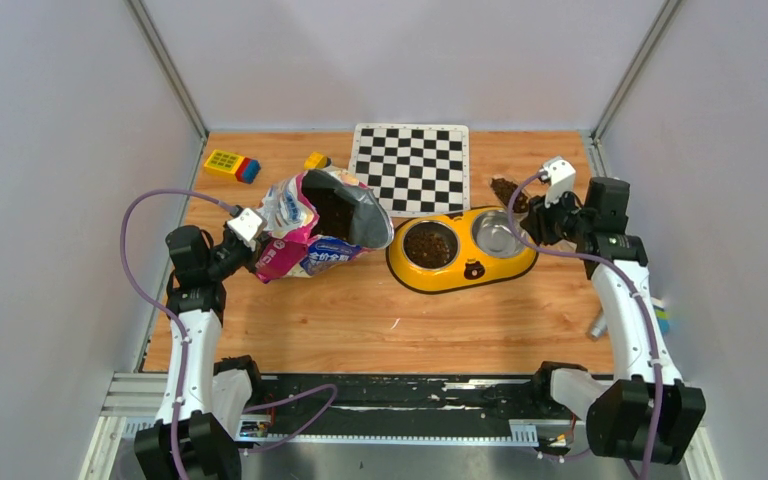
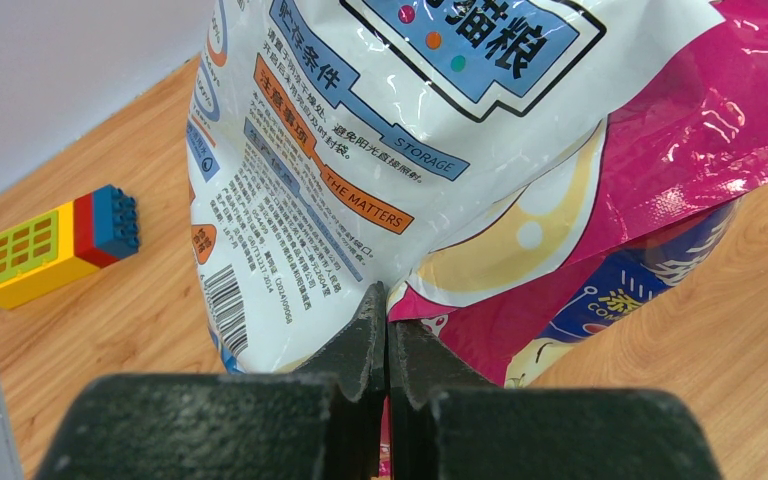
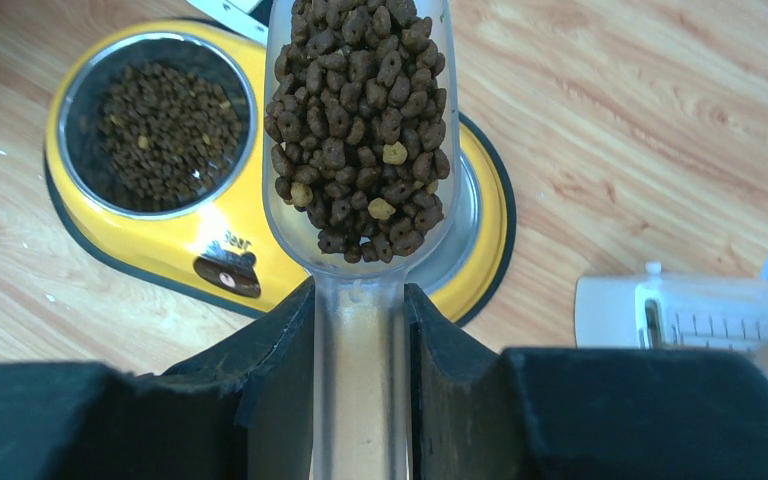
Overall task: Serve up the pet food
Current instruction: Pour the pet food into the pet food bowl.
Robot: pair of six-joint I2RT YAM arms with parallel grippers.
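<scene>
Pet food [image 3: 355, 130]: loose, light pellets heaped in a clear scoop [image 3: 360, 400] over the yellow bowl [image 3: 150, 245]. They probably spill easily and are best carried level by the handle, which the right gripper [image 3: 360, 300] clamps. The left gripper [image 2: 387, 340] pinches the bag [image 2: 410, 150] edge.

Dark brown kibble [image 3: 360, 130], pink-and-white bag [image 2: 380, 150], yellow bowl [image 3: 160, 255], black-and-white checkerboard [image 1: 410, 168]

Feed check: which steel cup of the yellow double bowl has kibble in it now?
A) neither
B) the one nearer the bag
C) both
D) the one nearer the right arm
B: the cup beside the bag is full of kibble, the other cup shows bare steel; the right claw holds a loaded scoop.
</scene>
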